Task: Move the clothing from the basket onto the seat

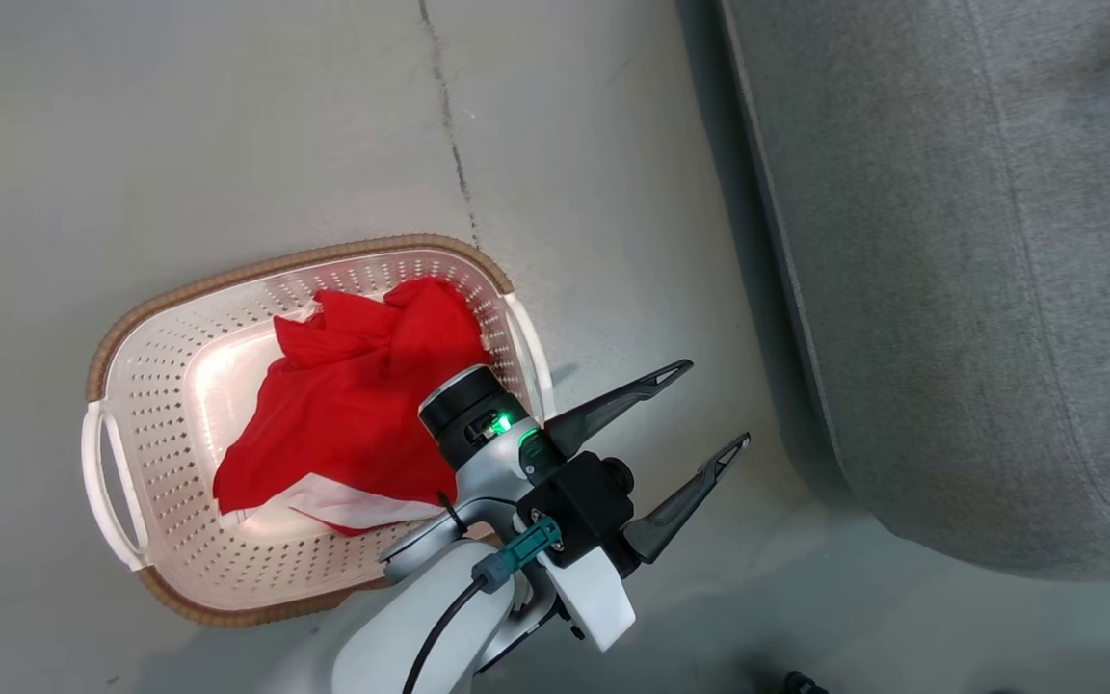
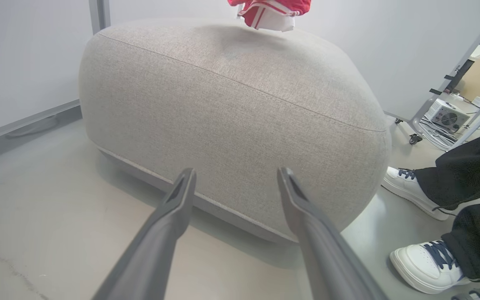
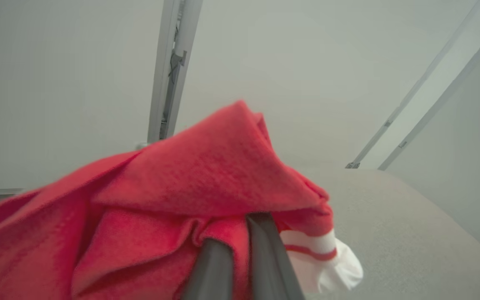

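A red garment point(image 1: 353, 405) with a white striped band lies crumpled in the pale perforated basket point(image 1: 136, 386) on the floor. Just right of the basket, my left gripper point(image 1: 717, 402) is open and holds nothing; its fingers point at the side of the grey seat point(image 1: 979, 270). In the left wrist view the left gripper point(image 2: 236, 171) faces the seat point(image 2: 231, 96) low down, and a second red garment point(image 2: 271, 10) hangs just above the seat's top. My right gripper point(image 3: 236, 229) is shut on that red garment point(image 3: 206, 175) above the seat point(image 3: 390, 225).
A person's white shoes point(image 2: 415, 191) and black trouser legs point(image 2: 465, 175) stand right of the seat. White partition panels point(image 2: 23, 54) stand behind it. A wheeled metal rack point(image 2: 431, 104) with a small device stands at the far right. Bare concrete floor point(image 1: 613, 193) separates basket and seat.
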{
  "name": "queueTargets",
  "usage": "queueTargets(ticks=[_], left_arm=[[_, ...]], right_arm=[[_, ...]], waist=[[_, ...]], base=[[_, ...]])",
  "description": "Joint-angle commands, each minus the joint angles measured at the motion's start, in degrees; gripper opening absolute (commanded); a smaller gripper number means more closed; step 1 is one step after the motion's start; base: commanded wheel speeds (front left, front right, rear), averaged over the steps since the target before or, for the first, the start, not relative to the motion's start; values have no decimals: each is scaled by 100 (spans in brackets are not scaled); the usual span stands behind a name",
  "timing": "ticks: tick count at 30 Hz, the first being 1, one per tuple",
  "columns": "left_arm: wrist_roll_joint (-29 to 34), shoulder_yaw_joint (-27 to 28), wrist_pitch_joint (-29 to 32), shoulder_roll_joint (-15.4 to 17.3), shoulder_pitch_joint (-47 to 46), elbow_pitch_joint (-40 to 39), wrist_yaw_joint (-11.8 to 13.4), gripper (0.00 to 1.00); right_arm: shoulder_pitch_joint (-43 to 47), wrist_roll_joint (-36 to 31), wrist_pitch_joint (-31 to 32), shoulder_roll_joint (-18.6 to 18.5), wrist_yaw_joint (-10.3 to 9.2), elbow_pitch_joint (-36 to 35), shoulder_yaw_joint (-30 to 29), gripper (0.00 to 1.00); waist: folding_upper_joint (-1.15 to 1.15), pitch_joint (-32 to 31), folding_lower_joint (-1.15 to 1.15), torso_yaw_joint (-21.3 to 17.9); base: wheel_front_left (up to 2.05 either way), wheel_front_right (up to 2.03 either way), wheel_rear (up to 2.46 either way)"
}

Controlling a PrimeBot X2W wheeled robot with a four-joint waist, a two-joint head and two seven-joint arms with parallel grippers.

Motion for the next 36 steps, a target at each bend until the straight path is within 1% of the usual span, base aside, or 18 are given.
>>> queueTargets(ticks=[1, 5, 7, 8, 11, 13, 16, 17, 18, 19, 23, 28, 32, 35, 36], left_arm=[[38, 27, -7, -2, -68, -1, 4, 100], [48, 36, -7, -31, -28, -4, 4, 100], [53, 72, -7, -27, -1, 15, 4, 100], [74, 148, -7, -36, 14, 7, 4, 100], [99, 174, -7, -43, 35, -15, 4, 100], [109, 211, -7, -31, 67, 16, 4, 100], [114, 294, -7, -44, 71, 16, 4, 100], [121, 309, -7, -46, 66, 19, 4, 100], [124, 321, -7, -51, 66, 20, 4, 100], [118, 322, -7, -55, 68, 20, 4, 100], [95, 324, -7, -67, 64, 14, 4, 100], [39, 318, -7, -94, 114, -3, 4, 100], [-64, 369, -7, -129, 243, -2, 4, 100], [-130, 324, -7, -154, 340, -34, 4, 100], [-162, 319, -7, -160, 370, -44, 4, 100]], right_arm=[[-80, 46, -22, -66, -1, 202, 99, 0], [-156, 239, -22, -35, 0, 809, 400, 0], [-246, 310, -22, -101, -1, 1035, 586, 0], [-309, 310, -22, -133, -1, 1274, 766, 0], [-451, 355, -22, -106, 0, 1613, 1042, 0], [-503, 475, -19, -2, 0, 1803, 1271, 0], [-579, 699, 146, 38, 0, 1999, 1621, 0], [-598, 743, 152, 12, 0, 2049, 1714, 30], [-607, 797, 141, 13, 0, 2099, 1798, 88], [-617, 860, 129, 24, 0, 2145, 1873, 100], [-628, 1049, 147, -1, 0, 2196, 2089, 100], [-611, 1319, 85, -135, -1, 2191, 2403, 100], [-453, 1426, 15, -157, 0, 2086, 2683, 100], [-360, 1447, -10, -291, -1, 2011, 2883, 100], [-342, 1519, -18, -299, 0, 1962, 2865, 100]], waist=[[0, 75, 0, 87], [0, 112, 0, 169], [0, 127, 0, 193], [0, 143, 0, 214], [0, 164, 0, 235], [0, 164, 0, 234], [0, 156, 0, 224], [0, 145, 0, 223], [0, 125, 0, 222], [0, 101, 0, 222], [0, 11, 0, 222], [0, -239, 0, 211], [0, -574, 0, 150], [0, -871, 0, 114], [0, -993, 0, 111]], base=[[0, 0, 0], [0, 0, 0], [0, 0, 0], [0, 0, 0], [0, 0, 0], [0, 0, 0], [0, 0, 0], [0, 0, 0], [0, 0, 0], [0, 0, 0], [0, 0, 0], [0, 0, 0], [0, 0, 0], [0, 0, 0], [0, 0, 0]])
